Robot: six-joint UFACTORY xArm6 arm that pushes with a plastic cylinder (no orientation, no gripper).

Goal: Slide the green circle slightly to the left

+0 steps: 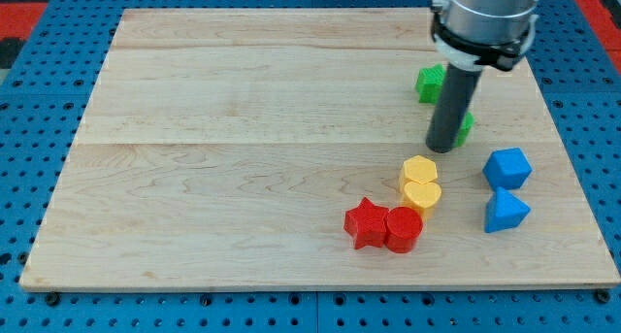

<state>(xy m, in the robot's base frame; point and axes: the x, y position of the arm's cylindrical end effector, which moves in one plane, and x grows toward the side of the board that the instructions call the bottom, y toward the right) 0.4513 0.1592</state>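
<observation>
smooth dark rod, my tip [444, 148] touching green circle [467, 128] on pale grained wood board [243, 129], no pincer

- You have open board [243, 129] from its left edge to the middle.
- Toward the right edge, green blocks, yellow blocks [420, 183], red blocks [384, 225] and blue blocks [506, 187] crowd your way.

No text, label, brand, number or sign can be read anywhere in the camera view: neither on the wooden table [243, 129], nor on the coloured blocks, nor on the arm's metal collar [483, 17] above my tip [443, 147].
</observation>
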